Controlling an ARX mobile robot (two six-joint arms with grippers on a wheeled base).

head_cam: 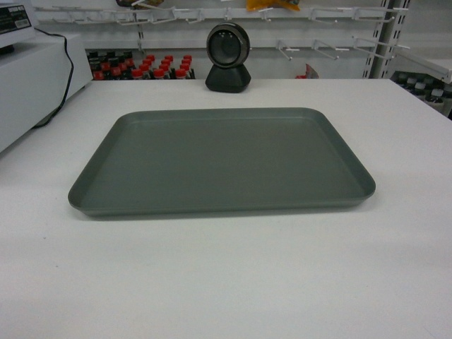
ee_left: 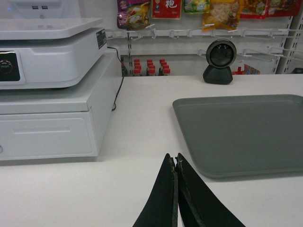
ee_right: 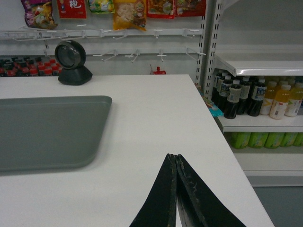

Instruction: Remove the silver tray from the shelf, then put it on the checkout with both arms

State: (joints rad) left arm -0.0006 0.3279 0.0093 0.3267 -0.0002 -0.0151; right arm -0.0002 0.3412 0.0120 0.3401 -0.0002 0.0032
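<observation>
At the far left a white register unit (ee_left: pixel 47 90) stands on the checkout (head_cam: pixel 226 282), a black cable (ee_left: pixel 116 92) running down its right side to the counter. Bare white counter lies between that unit and the tray's left rim.

The left gripper (ee_left: pixel 176 163) points level ahead, its 2 thin black fingers pressed together at the tips with nothing between them. The silver tray (head_cam: pixel 222 159) lies ahead of it and to its right, the tray's near left corner well beyond the fingertips and apart from them.

The tray sits flat in the middle of the checkout, long side facing the robot, all 4 rounded corners on the white top. White surface shows on every side of it: a broad band in front, narrower strips left and right, and a strip behind up to the black round scanner (head_cam: pixel 228 56), which stands near the far edge, clear of the rim.

The right gripper (ee_right: pixel 176 161) also has its 2 fingers closed tip to tip, holding nothing. The tray's near right corner lies ahead and to its left, well apart. Right of it the counter ends in a straight edge, and beyond that edge stands a white shelf (ee_right: pixel 258 66) with dark and yellow bottles (ee_right: pixel 255 97).
</observation>
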